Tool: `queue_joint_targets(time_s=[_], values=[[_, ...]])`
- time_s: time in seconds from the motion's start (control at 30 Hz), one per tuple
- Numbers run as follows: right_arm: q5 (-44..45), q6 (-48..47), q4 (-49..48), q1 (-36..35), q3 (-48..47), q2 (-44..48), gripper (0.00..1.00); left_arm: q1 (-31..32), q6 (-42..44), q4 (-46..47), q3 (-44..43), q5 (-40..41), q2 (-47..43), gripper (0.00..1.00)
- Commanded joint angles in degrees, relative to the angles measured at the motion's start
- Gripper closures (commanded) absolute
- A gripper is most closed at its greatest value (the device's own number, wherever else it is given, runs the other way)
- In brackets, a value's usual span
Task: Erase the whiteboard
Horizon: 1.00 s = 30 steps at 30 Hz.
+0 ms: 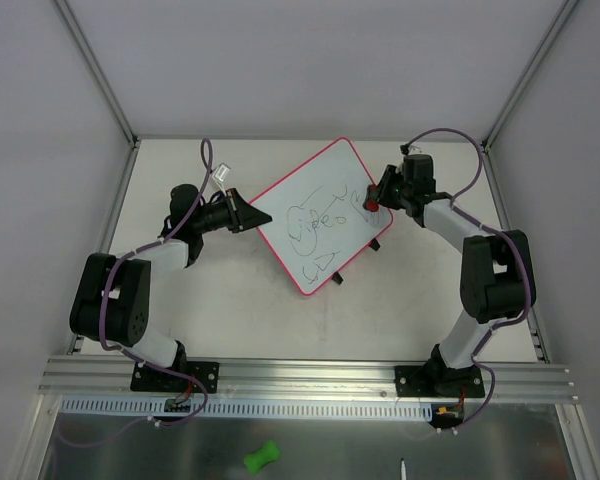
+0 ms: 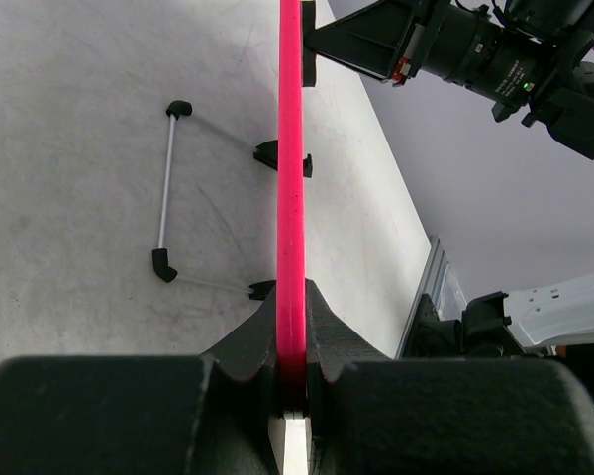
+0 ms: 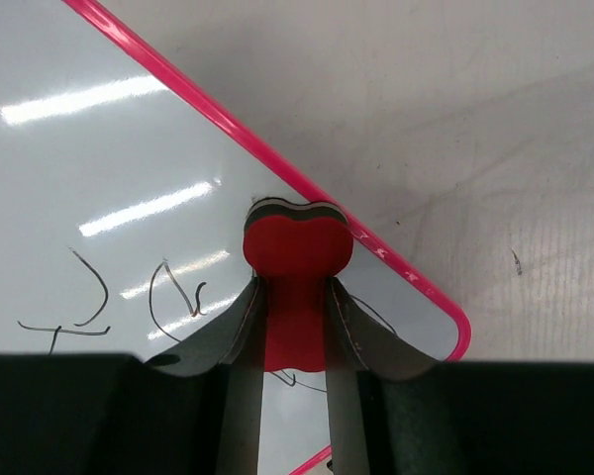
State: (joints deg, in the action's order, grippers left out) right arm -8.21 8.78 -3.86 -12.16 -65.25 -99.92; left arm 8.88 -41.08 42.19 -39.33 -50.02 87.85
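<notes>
The left gripper [image 1: 242, 213] is closed tight on the pink edge of the whiteboard [image 1: 315, 215], which reaches out ahead of its fingers. The board seems to be propped on a small wire stand [image 2: 165, 188]. The right gripper [image 3: 295, 307] pinches a red eraser [image 3: 297, 247]. The eraser's tip sits on the board near a corner, just beside black scribbles [image 3: 150, 292].

The left arm [image 1: 110, 300] and right arm [image 1: 495, 275] are each built of bulky black joint housings joined by white links, with a purple cable [image 1: 208, 152] looping along the outside and a black base plate [image 1: 175, 378] at the foot. The left gripper [image 2: 292, 292] and right gripper [image 3: 295, 287] have matt black fingers [image 3: 228, 332] that taper to thin curved tips.
</notes>
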Motion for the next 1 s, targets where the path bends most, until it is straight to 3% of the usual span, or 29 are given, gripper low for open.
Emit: queue_joint_targets(time_s=[0.0,0.67,0.97], values=[[-1.73,-0.95,0.52,-2.51,0.57,-0.28,1.00,-1.15,4.08,0.69,0.22,-4.56,-2.16,1.00],[2.67,-14.39,8.07,-24.92,-14.63,-1.95,1.00,-0.97,3.73,1.66,0.31,-5.44,-1.90,1.00],[3.82,-11.95,10.53,-22.48,-17.27,-4.49,1.00,-1.06,4.34,1.93,1.10,-4.91,-2.51,1.00]])
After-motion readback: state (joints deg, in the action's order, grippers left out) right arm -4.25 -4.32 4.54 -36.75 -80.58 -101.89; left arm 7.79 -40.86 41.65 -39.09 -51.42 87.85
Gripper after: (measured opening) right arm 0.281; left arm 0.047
